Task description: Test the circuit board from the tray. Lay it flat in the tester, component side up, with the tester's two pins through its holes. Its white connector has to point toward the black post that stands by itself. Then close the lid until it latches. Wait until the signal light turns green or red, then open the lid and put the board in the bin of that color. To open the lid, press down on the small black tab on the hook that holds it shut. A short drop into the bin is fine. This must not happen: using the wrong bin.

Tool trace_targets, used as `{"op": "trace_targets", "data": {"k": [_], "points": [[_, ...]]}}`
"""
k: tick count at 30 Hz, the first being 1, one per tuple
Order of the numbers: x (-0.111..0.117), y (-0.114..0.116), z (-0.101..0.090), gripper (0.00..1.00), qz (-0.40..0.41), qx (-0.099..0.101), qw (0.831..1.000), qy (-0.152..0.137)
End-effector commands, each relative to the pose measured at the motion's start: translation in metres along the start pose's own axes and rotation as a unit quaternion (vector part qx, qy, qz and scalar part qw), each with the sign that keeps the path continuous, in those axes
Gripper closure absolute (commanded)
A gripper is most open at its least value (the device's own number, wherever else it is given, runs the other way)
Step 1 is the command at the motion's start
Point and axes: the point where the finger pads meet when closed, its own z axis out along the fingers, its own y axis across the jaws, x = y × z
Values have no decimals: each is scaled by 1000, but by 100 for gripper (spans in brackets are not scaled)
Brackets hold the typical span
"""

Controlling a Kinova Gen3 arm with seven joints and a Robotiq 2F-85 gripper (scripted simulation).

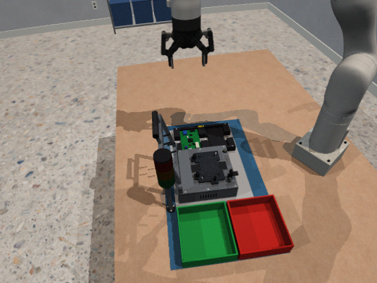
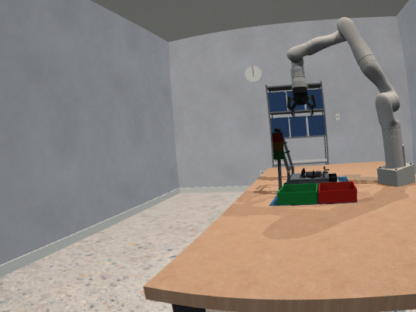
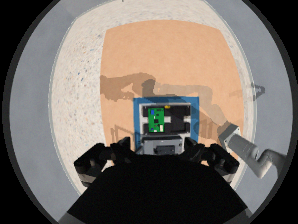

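My gripper [image 1: 188,65] [image 2: 302,113] [image 3: 157,143] is open and empty, high above the table's far part. The green circuit board [image 1: 190,138] [image 3: 156,119] lies component side up in the left part of the black tray [image 1: 215,134] [image 3: 176,120], behind the tester. The grey tester [image 1: 186,169] [image 2: 310,179] [image 3: 149,145] stands in front of the tray; its nest holds no board. Its lid [image 1: 165,131] [image 2: 287,155] stands open on the left. The signal light [image 1: 164,169] [image 2: 278,146] shows dim red, amber and green sections, none plainly lit. The pins are too small to tell.
The green bin [image 1: 207,234] [image 2: 298,194] and red bin [image 1: 259,227] [image 2: 338,192] stand side by side in front of the tester, both empty. The signal light's pole rises at the tester's front left. The robot's base [image 1: 318,155] [image 2: 396,175] stands to the right.
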Motion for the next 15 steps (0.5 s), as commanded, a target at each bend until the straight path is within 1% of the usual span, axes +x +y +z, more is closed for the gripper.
{"op": "trace_targets", "data": {"k": [1,15], "points": [[-3,-1,-2,0,-8,1,1000,1],[-4,-1,-2,0,-16,1,1000,2]]}}
